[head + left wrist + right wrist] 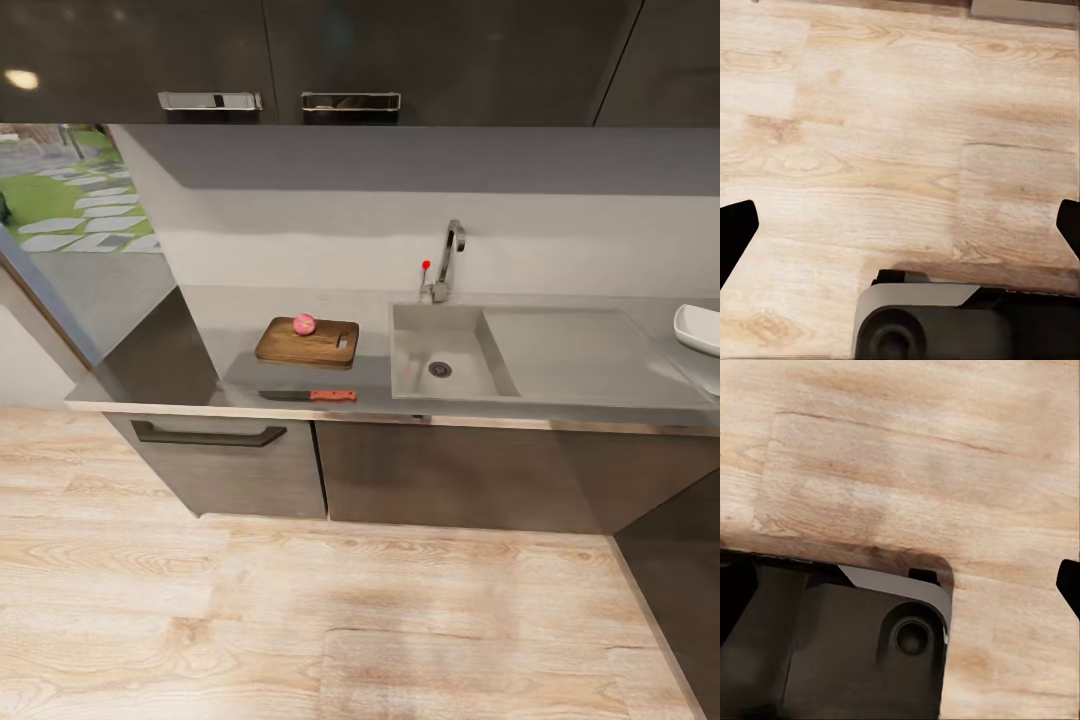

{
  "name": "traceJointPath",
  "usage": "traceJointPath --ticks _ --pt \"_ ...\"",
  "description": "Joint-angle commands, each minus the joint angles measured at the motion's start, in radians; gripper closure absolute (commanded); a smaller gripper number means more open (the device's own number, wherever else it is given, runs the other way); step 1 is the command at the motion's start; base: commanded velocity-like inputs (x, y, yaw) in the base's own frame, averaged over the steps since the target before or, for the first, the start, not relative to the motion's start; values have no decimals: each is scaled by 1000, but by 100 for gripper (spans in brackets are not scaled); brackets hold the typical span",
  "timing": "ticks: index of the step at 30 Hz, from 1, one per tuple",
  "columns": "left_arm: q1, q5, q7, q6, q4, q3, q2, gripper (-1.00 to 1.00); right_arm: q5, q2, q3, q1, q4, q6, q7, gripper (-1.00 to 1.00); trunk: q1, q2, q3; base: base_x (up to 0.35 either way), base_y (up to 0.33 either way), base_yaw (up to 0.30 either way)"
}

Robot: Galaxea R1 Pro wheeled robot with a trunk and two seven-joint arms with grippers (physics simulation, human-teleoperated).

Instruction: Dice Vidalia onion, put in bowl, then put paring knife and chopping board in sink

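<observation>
The pinkish-red Vidalia onion (304,323) rests on the dark brown chopping board (308,343), which lies on the grey countertop (220,330) left of the sink (470,368). The paring knife (312,396), red-orange handle to the right, lies near the counter's front edge, in front of the board. The white bowl (698,329) is on the counter at the far right, cut off by the picture's edge. My left gripper (900,229) is open over the wooden floor, its black fingertips (736,229) far apart. My right gripper (900,585) is open too, above the floor and my base.
The sink's basin has a round drain (440,369) and a chrome tap (447,260) with a red knob; its drainboard (570,350) runs right. Dark cabinets (220,455) stand under the counter, upper cabinets (300,60) above. My dark base (855,652) sits on the wooden floor (300,620).
</observation>
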Motion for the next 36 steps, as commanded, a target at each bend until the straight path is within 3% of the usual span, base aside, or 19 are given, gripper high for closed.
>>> traceJointPath --ticks 1,10,36 --pt "-1 4 9 -10 10 -15 0 -100 3 2 -3 -1 24 -3 3 -100 0 -2 -1 0 0 0" --pt "-1 4 9 -22 44 -26 2 -100 3 5 -3 -1 137 -2 5 -100 0 -2 -1 0 0 0" --pt "-1 6 11 -21 67 -22 5 -100 4 5 -5 -1 145 -2 5 -100 0 -2 -1 0 0 0"
